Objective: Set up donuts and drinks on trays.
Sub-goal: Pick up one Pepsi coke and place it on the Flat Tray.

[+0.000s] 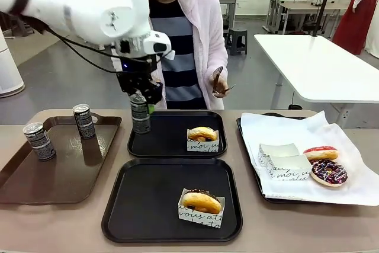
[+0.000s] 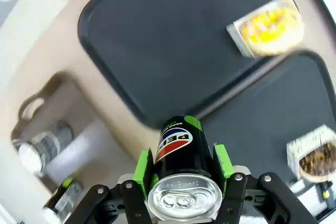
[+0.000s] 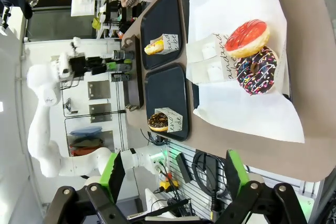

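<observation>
Left pincer (image 1: 140, 103) clamps a can (image 1: 140, 120) above the tan table (image 1: 47, 229), grey floor (image 1: 71, 87) beyond.

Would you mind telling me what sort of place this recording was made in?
Most likely a lab or workshop hall staged as a donut counter: plain white work tables and a stool stand on a bare grey floor behind, while sleeved donuts sit on black trays.

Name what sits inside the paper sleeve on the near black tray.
A chocolate-iced donut; its lower half is covered by the sleeve, which stands on the tray.
</observation>
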`<action>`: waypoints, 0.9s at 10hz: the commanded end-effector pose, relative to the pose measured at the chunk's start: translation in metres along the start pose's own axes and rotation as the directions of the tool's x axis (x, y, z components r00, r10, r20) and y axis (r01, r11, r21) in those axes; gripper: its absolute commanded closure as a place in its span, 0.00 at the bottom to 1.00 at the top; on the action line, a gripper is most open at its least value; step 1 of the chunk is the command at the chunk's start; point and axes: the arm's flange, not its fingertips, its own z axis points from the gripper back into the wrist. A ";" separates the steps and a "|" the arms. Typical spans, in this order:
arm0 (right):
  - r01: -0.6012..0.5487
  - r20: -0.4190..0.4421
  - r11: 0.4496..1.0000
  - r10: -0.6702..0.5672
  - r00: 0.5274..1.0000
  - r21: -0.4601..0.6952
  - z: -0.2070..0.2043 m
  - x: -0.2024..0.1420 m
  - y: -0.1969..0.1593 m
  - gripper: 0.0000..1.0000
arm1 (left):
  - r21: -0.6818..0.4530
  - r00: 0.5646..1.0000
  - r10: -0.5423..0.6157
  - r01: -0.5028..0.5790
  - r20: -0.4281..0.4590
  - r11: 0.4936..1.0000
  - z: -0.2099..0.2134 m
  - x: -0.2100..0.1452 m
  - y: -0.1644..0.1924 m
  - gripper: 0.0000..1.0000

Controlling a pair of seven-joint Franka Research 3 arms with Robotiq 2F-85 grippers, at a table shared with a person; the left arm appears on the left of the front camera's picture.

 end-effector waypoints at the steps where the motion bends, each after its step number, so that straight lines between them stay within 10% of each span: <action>1: -0.012 0.006 1.000 0.012 1.000 0.021 -0.001 0.000 -0.001 0.00 | -0.046 0.998 0.049 -0.048 0.037 0.998 -0.021 0.006 -0.005 0.42; 9: -0.012 0.006 1.000 0.012 1.000 0.021 -0.001 0.000 -0.001 0.00 | -0.053 0.999 0.036 -0.036 -0.009 0.998 -0.065 0.008 -0.010 0.42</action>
